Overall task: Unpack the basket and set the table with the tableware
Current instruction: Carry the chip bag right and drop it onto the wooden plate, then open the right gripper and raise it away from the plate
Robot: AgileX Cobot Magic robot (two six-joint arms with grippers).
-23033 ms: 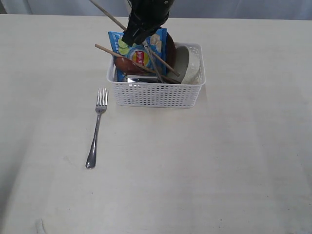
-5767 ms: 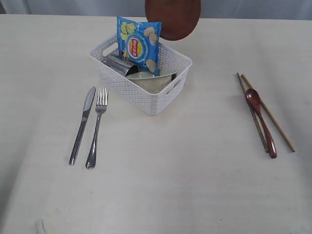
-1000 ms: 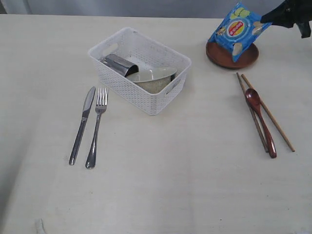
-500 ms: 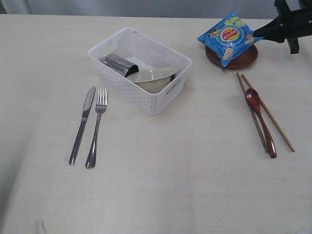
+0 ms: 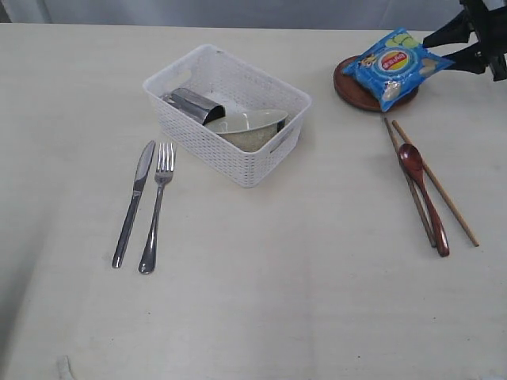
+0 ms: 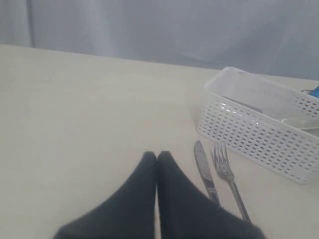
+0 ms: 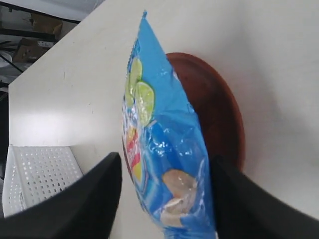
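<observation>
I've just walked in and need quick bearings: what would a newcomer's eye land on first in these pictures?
The bright blue chips bag lies on a brown round plate at the far right, the right arm's black fingers open either side of it. Left of centre stands the white perforated plastic basket, holding a shiny steel cup and pale round bowl, with a steel knife and fork beside it.

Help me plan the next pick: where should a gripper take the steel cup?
Probably grip the steel cup across its round body, from above: it lies on its side in the basket, whose walls block a sideways approach, and the bowl sits close at one end.
</observation>
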